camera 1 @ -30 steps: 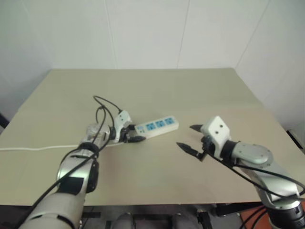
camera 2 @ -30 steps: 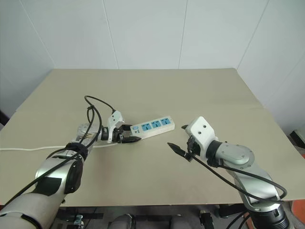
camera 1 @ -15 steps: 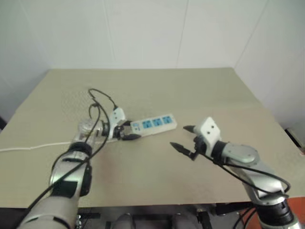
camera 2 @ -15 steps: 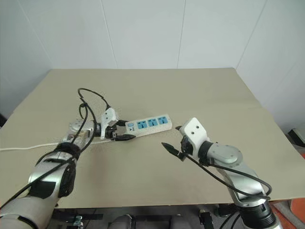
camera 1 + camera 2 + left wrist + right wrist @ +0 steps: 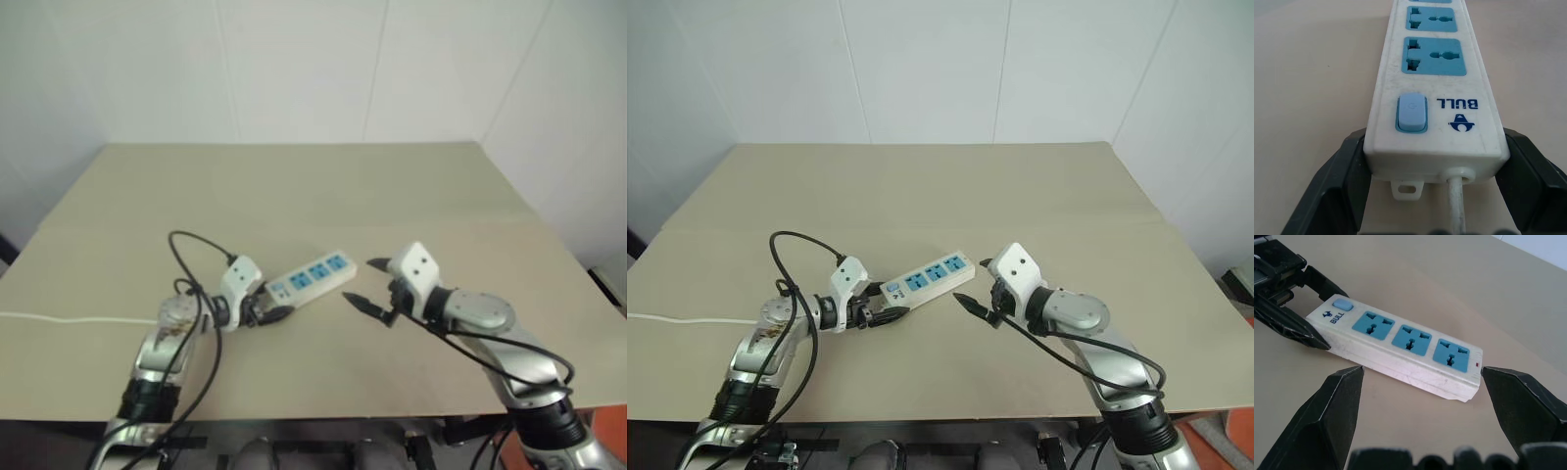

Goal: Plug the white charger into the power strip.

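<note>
The power strip (image 5: pixel 312 275) is a long white bar with three blue sockets, lying slanted on the tan table. My left gripper (image 5: pixel 266 311) is part open around its switch end, and in the left wrist view one black finger (image 5: pixel 1342 166) sits at each long side beside the blue switch. The strip's thin white cord (image 5: pixel 59 318) trails off to the left. My right gripper (image 5: pixel 360 281) hovers open just off the strip's far end; the right wrist view shows that end (image 5: pixel 1459 367) between its spread fingers, untouched. The white charger is out of view.
The tan table (image 5: pixel 323 186) stretches wide behind the strip up to white walls. A fold line crosses it from side to side. Its front edge (image 5: pixel 323 419) runs close below both arms.
My left arm has folded back, pulling the strip's switch end nearer the front edge, so the strip lies more slanted. The right gripper stays open, now close to the strip's far end.
</note>
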Controlling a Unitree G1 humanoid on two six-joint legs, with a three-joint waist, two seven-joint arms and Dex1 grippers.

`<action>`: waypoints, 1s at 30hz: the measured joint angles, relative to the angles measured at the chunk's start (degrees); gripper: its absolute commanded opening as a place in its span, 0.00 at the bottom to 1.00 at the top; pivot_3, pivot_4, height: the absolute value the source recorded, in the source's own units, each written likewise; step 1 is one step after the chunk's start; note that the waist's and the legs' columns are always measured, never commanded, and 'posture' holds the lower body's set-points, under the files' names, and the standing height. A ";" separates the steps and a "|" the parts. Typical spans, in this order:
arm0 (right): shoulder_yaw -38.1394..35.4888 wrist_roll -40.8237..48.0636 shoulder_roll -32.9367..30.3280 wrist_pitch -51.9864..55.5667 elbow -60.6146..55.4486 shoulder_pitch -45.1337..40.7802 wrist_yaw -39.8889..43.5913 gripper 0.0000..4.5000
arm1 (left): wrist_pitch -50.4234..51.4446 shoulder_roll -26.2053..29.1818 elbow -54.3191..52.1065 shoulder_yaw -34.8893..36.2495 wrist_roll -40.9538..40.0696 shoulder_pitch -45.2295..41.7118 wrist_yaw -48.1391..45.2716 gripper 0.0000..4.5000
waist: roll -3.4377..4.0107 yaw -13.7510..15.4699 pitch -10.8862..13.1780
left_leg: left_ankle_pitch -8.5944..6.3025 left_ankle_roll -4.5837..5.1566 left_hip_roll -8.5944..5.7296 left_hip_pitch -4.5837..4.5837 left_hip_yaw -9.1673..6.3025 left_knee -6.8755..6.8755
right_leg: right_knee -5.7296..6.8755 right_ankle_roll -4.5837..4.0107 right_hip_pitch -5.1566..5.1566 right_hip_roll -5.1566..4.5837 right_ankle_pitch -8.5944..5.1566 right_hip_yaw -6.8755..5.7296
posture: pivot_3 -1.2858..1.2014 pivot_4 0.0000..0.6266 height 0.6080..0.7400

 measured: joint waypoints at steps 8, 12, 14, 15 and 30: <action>-0.48 -0.44 -0.48 0.02 -0.63 1.87 -0.58 1.00 | -1.56 0.20 0.95 -1.46 -4.50 -0.05 0.09 1.00 | 0.00 0.08 0.00 | 0.00 0.00 -0.03 -0.13 0.00 -0.03 | -0.05 -0.12 -0.07 -0.03 0.07 0.00 | 0.52 0.24 1.00; -1.78 -0.44 -1.16 0.02 -1.74 2.21 -0.79 1.00 | -4.64 -0.01 1.90 -0.51 -8.63 0.15 -1.67 1.00 | 0.00 0.02 0.00 | 0.00 0.00 -0.03 -0.08 0.00 -0.02 | -0.04 -0.12 -0.06 -0.02 0.07 0.00 | 0.52 0.24 1.00; -1.96 -0.44 -1.41 0.02 -1.74 2.32 -0.79 1.00 | -7.99 1.35 2.09 -0.23 -9.74 1.64 -3.50 1.00 | 0.00 -0.16 0.00 | 0.00 0.00 -0.02 -0.03 0.03 -0.06 | -0.04 -0.13 -0.05 -0.02 0.07 0.03 | 0.52 0.24 1.00; -2.07 -0.44 -1.55 0.02 -1.74 2.45 -0.77 1.00 | -9.88 2.12 2.41 -0.21 -10.12 2.55 -4.45 1.00 | 0.00 -0.30 0.00 | 0.00 0.00 -0.02 -0.01 0.04 -0.10 | -0.05 -0.14 -0.05 -0.02 0.06 0.05 | 0.52 0.24 1.00; -2.60 -1.05 -2.12 -0.55 -0.78 0.83 -0.05 1.00 | -46.55 0.57 39.76 8.66 -18.74 -4.40 -25.47 1.00 | 0.00 0.12 0.00 | 0.00 0.00 -0.02 -0.18 0.06 -0.05 | -0.18 -0.15 -0.08 -0.03 0.06 0.02 | 0.52 0.24 1.00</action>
